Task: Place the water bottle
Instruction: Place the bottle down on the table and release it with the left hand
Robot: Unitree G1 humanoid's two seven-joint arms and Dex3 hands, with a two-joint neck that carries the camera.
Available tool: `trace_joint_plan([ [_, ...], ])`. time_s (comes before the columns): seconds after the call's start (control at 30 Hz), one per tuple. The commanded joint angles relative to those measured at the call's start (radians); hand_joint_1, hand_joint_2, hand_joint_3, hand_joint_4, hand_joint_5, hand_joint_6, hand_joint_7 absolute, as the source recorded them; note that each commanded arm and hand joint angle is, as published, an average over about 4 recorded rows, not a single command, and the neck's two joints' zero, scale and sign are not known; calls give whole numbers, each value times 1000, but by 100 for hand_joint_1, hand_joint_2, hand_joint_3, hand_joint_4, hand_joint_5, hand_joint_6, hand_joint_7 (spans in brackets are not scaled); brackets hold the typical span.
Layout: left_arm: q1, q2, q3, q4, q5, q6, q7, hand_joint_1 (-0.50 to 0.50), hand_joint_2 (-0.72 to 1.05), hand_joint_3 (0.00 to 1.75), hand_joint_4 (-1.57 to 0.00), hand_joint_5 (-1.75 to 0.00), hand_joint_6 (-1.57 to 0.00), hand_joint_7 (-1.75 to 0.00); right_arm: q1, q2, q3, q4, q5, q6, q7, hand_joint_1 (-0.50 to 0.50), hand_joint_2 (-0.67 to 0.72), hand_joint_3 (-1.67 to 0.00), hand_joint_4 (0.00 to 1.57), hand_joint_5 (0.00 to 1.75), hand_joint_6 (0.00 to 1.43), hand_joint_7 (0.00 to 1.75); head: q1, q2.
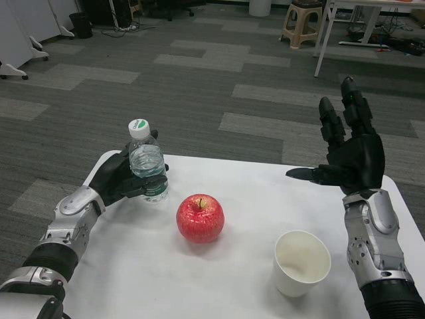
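A small clear water bottle [147, 161] with a white cap stands upright on the white table [232, 266] near its far left corner. My left hand [119, 178] grips the bottle from the left, fingers wrapped around its lower body. The bottle's base touches or nearly touches the tabletop. My right hand [348, 149] is raised above the table's right side, fingers spread upward and thumb pointing left, holding nothing.
A red apple [200, 218] sits at the table's middle, just right of the bottle. A white paper cup [302, 262] stands at the front right. Beyond the table lie grey carpet, a beige stool [302, 23] and a white table leg.
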State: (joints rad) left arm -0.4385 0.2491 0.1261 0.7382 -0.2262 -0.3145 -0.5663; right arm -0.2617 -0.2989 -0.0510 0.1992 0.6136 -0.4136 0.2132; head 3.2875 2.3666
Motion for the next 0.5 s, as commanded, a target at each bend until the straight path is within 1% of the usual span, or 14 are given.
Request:
trace_joint_plan([
  [0.03, 17, 13, 6, -2, -8, -19, 10, -50, 87, 9, 0, -105, 0, -7, -16, 3, -1, 4, 0, -14, -3, -46, -22, -4, 0, 0, 0, 0, 1, 4],
  [0.1, 17, 13, 6, -2, -8, -28, 15, -50, 83, 9, 0, -103, 0, -7, -16, 3, -1, 2, 0, -14, -3, -46, -22, -4, 0, 0, 0, 0, 2, 5],
  [0.17, 20, 13, 6, -2, -8, -43, 26, -50, 74, 7, 0, -100, 0, -5, -16, 3, -1, 2, 0, -14, -3, -46, -22, 0, 0, 0, 0, 0, 4, 6],
  [0.27, 25, 13, 6, -7, -5, -57, 49, -50, 69, 9, 0, -92, 0, -3, -16, 3, 0, 2, 0, -14, -3, -46, -22, 0, 0, 0, 0, 0, 7, 9],
  [0.33, 29, 12, 6, -13, -2, -57, 65, -50, 65, 9, 0, -92, 0, -2, -16, 3, 0, 2, 0, -14, -3, -46, -22, 0, 0, 0, 0, 0, 5, 9],
  [0.4, 43, 10, 7, -34, 13, -56, 111, -50, 56, 9, 0, -92, 0, 0, -16, 3, 0, 2, 0, -14, -3, -46, -22, 0, 0, 0, 0, 0, 5, 9],
  [0.47, 62, 6, 13, -66, 37, -55, 172, -50, 47, 9, 0, -92, 0, 0, -16, 3, 0, 2, 0, -15, -3, -46, -22, -4, 0, 0, 0, 0, 6, 9],
  [0.5, 66, 5, 17, -76, 47, -54, 187, -50, 45, 9, 0, -92, 0, 0, -16, 3, 0, 2, 0, -16, -3, -46, -22, -4, 0, 0, 0, 0, 6, 9],
])
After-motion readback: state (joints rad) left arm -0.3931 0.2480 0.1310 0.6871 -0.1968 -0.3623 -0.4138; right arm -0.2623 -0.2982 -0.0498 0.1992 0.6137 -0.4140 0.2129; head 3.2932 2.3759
